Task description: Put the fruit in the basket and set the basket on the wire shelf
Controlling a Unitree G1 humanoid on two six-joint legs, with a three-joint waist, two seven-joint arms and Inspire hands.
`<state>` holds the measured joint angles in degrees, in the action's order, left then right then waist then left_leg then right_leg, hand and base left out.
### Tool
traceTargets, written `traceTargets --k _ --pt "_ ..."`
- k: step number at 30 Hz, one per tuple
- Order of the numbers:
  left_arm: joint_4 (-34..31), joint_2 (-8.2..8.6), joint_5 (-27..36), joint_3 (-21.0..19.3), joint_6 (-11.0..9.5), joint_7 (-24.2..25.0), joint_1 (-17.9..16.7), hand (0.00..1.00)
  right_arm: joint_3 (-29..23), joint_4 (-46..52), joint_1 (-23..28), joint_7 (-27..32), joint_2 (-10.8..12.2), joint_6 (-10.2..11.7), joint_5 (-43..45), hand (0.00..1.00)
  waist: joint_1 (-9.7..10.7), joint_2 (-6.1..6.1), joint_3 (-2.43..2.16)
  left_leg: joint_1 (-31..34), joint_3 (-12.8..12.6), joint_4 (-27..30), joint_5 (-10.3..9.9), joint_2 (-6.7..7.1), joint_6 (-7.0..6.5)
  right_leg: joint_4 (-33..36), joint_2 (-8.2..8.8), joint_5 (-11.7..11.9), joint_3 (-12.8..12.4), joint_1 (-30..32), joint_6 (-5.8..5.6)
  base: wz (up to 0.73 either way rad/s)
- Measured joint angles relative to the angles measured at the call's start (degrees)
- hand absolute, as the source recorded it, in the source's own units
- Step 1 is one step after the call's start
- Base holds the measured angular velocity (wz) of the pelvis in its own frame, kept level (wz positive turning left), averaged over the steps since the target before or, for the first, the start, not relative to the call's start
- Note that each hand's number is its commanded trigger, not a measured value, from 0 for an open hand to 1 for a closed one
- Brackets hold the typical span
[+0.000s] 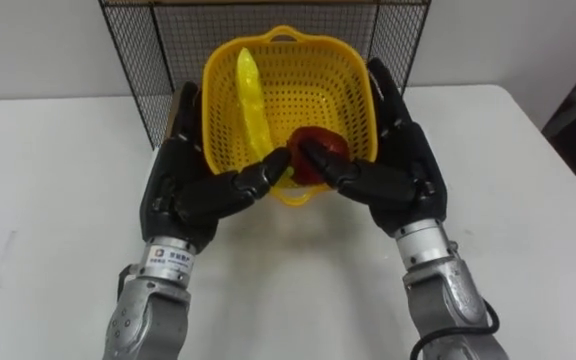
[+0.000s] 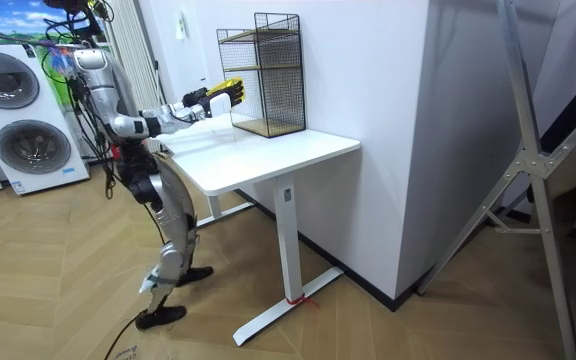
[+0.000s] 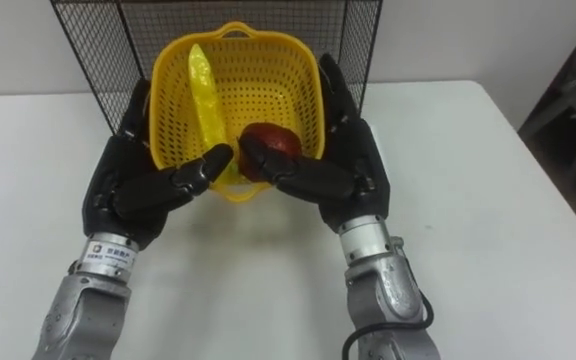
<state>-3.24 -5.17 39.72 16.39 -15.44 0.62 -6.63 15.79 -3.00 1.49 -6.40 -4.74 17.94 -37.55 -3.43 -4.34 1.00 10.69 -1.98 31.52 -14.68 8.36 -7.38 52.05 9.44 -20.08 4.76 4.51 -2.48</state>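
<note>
Basket (image 1: 313, 95), one, with one banana (image 1: 250, 100) and perhaps one apple (image 1: 324, 156) inside

Perforated glossy plastic basket (image 1: 293, 95); black wire shelf (image 1: 148, 60).

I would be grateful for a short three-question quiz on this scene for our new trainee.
1. True or false: only the left hand touches the yellow basket.
2. What lies in the basket? A) a banana and a red apple B) two oranges C) nothing
3. Fill in: the wire shelf stands on the white ____.
Key: 1 false, the right hand presses its other side too; 2 A; 3 table.
</note>
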Motion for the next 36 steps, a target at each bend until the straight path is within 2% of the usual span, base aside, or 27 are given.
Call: traceTargets --k 1,2,3,5,6,8,9,10,16,19,26,30,33,36 --pt "-0.01 0.00 0.12 0.01 -0.04 -0.16 0.03 0.00 -0.01 -0.04 -0.05 0.00 0.22 0.05 0.00 0.00 0.29 0.51 0.22 -0.82 0.98 -0.17 -0.26 -0.01 -0.40 1.33 -0.21 2.16 0.18 0.74 -0.50 0.13" --pt "-0.01 0.00 0.11 0.05 -0.06 -0.34 0.04 0.00 0.00 -0.05 -0.05 0.00 0.30 0.06 0.03 0.00 0.51 1.01 0.51 -1.11 1.36 -0.34 -0.49 -0.06 -0.56 1.50 -0.44 2.30 0.10 0.89 -0.99 0.06" --pt "-0.01 -0.01 0.08 -0.03 -0.12 -0.90 0.08 0.00 0.22 -0.04 -0.16 -0.01 0.24 0.05 0.10 0.00 0.38 1.05 0.42 -1.25 1.62 -0.95 -0.49 -0.10 -0.80 0.66 -0.41 1.47 0.11 2.00 -1.05 0.03" --pt "0.10 0.00 0.08 -0.03 -0.04 -1.82 0.13 0.00 0.49 -0.05 0.06 -0.02 0.15 -0.18 0.09 0.00 0.51 1.26 0.53 -1.58 1.73 -1.86 -0.07 -0.25 -1.36 -3.91 -0.56 -0.51 1.18 3.44 -0.81 0.08" --pt "0.25 0.00 0.08 0.05 -0.02 -1.87 0.12 0.00 0.48 -0.42 0.03 -0.04 -0.10 -0.39 0.09 0.00 0.54 1.76 0.84 -2.11 1.69 -2.15 0.02 -0.30 -1.56 -9.31 -0.92 -1.20 1.37 3.49 -0.69 0.05" --pt "0.27 0.01 -0.02 0.15 -0.03 -1.88 0.12 0.00 0.49 -0.98 -0.02 -0.02 0.14 -0.58 -0.03 0.00 0.24 1.88 0.82 -2.44 1.28 -2.70 -0.10 -0.18 -1.76 -16.60 -1.94 0.49 0.48 3.81 -0.44 0.00" --pt "0.51 0.12 -0.05 0.31 0.01 -2.19 0.06 0.00 0.52 -1.01 0.01 -0.02 0.06 -0.58 -0.01 0.00 0.25 2.05 0.63 -2.49 1.66 -3.01 -0.11 -0.10 -1.76 -18.82 -2.90 2.78 -0.13 4.12 -0.54 0.00" --pt "0.72 0.12 -0.05 0.66 0.06 -2.43 0.05 0.00 0.51 -1.02 -0.11 -0.02 -0.12 -0.59 -0.01 0.00 0.13 2.29 0.31 -2.48 1.87 -3.65 -0.05 -0.41 -1.67 -20.48 -3.40 3.40 -0.03 3.67 -0.47 0.00" --pt "0.71 0.04 -0.06 0.71 0.12 -2.88 0.08 0.00 0.52 -1.01 -0.61 -0.02 0.04 -0.57 -0.07 0.00 0.29 2.17 0.01 -3.56 2.21 -6.44 0.36 -2.27 -1.03 -27.40 -5.75 6.45 0.15 0.59 0.03 -0.06" --pt "0.72 0.06 -0.20 0.72 0.15 -2.89 0.11 0.00 0.49 -1.01 -0.72 -0.02 0.04 -0.59 0.00 0.00 0.43 2.19 0.02 -4.16 2.14 -7.39 0.42 -2.87 -0.93 -30.16 -6.55 7.59 0.05 -0.74 0.13 -0.06" --pt "0.68 0.04 -1.20 0.72 0.16 -2.88 0.11 0.00 0.48 -1.01 -1.28 -0.02 0.07 -0.60 -0.01 0.00 0.85 2.29 0.02 -6.08 2.09 -10.06 1.55 -3.06 -0.68 -33.43 -6.85 9.28 -0.04 -2.80 0.28 -0.01" --pt "0.77 0.02 -1.20 0.73 0.16 -2.88 0.10 0.00 0.50 -1.00 -1.29 -0.02 0.06 -0.59 -0.01 0.00 1.10 2.43 0.05 -7.17 2.00 -10.63 1.71 -3.76 -0.38 -36.03 -7.64 10.66 -0.05 -4.74 0.62 -0.03" --pt "0.96 0.02 -1.38 0.76 0.16 -2.88 0.11 0.00 0.52 -0.98 -1.30 -0.02 -0.07 -0.58 -0.03 0.00 1.54 2.83 -0.12 -7.47 2.00 -10.92 1.78 -3.86 -0.27 -36.46 -7.76 10.92 -0.01 -5.12 0.67 0.00" --pt "1.06 0.00 -1.72 0.80 0.16 -2.88 0.11 0.00 0.52 -0.99 -1.29 -0.02 -0.14 -0.58 -0.03 0.00 1.81 3.05 -0.08 -7.78 1.94 -11.01 1.84 -3.96 -0.17 -36.62 -7.83 10.96 0.02 -5.40 0.74 0.00"
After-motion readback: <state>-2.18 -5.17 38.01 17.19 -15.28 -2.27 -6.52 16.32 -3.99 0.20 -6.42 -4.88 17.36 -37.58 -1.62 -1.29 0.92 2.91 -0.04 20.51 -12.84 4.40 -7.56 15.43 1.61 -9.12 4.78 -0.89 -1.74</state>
